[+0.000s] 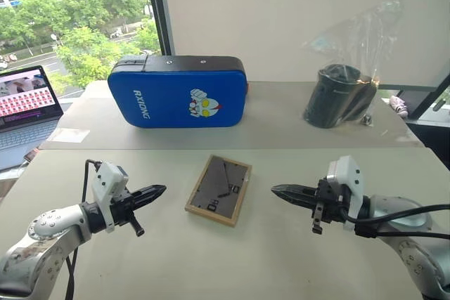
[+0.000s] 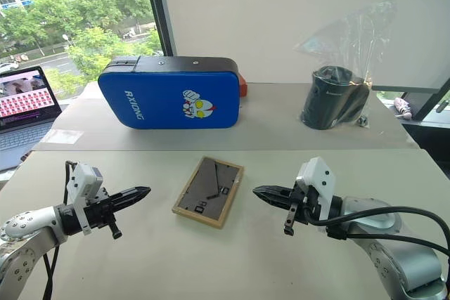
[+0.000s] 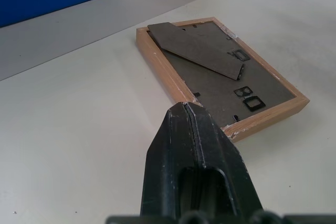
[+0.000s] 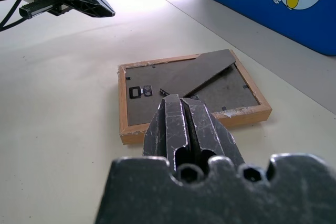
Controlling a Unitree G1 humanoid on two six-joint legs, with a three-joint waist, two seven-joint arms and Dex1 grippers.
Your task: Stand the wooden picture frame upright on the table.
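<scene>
The wooden picture frame (image 1: 219, 190) lies face down, its picture hidden; the laptop (image 1: 24, 107) is cut off.

text: "RXIONG", white letters, on the blue pad (image 1: 177, 92) | sign: cartoon masked-hero face beside it on the same pad | laptop screen (image 1: 27, 94): rows of pink thumbnails, possibly captioned, too small to read | other readable text: none

Beige table (image 1: 105, 258): wooden picture frame (image 1: 219, 190) flat, face down, back panel up.
</scene>
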